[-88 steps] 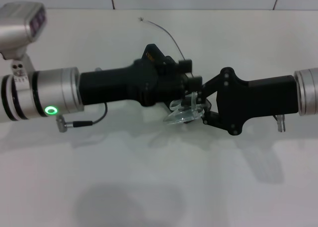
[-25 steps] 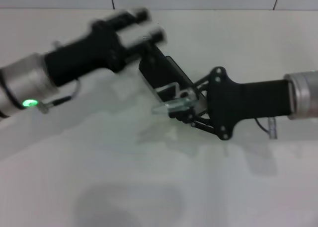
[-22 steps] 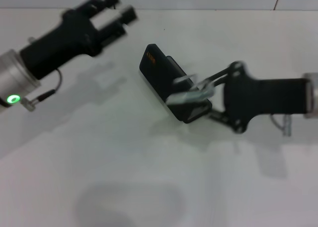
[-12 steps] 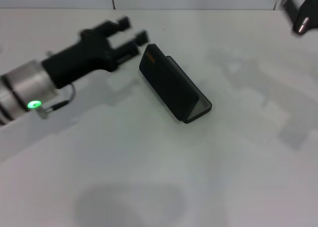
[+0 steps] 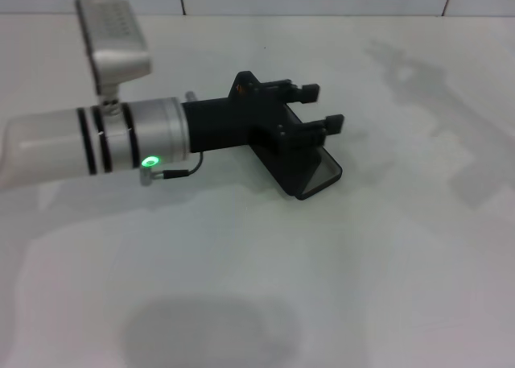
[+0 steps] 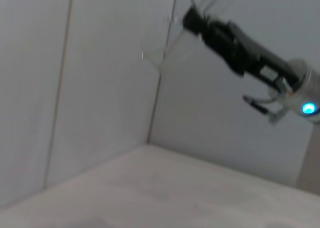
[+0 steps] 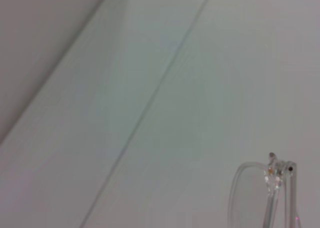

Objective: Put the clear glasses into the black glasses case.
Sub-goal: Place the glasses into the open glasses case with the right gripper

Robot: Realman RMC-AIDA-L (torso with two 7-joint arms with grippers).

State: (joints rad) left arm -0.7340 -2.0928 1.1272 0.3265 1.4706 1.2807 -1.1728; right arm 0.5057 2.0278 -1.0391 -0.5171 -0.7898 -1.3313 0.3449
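White bench (image 5: 265, 287) fills the head view, with a pale tiled wall along its far edge. Black case (image 5: 310, 173) lies on the bench near the middle, set at a slant, its near end showing a greyish face. Left pincer (image 5: 322, 106) reaches in from the left directly over the case, fingers apart, both black fingertips (image 5: 310, 89) beyond the case's far side; whether they touch the case cannot be told. A green light shows on the left arm's silver collar, well left of the case.

Left wrist view: white walls meeting at a corner. Right pincer (image 6: 192, 19) shows far off, raised high against the wall; its fingers are together. Faint clear lines hang about its tip.

Right wrist view: pale tiled wall only, with the glasses (image 7: 267, 188) close to the camera, one clear lens rim and hinge showing. The case does not appear here.
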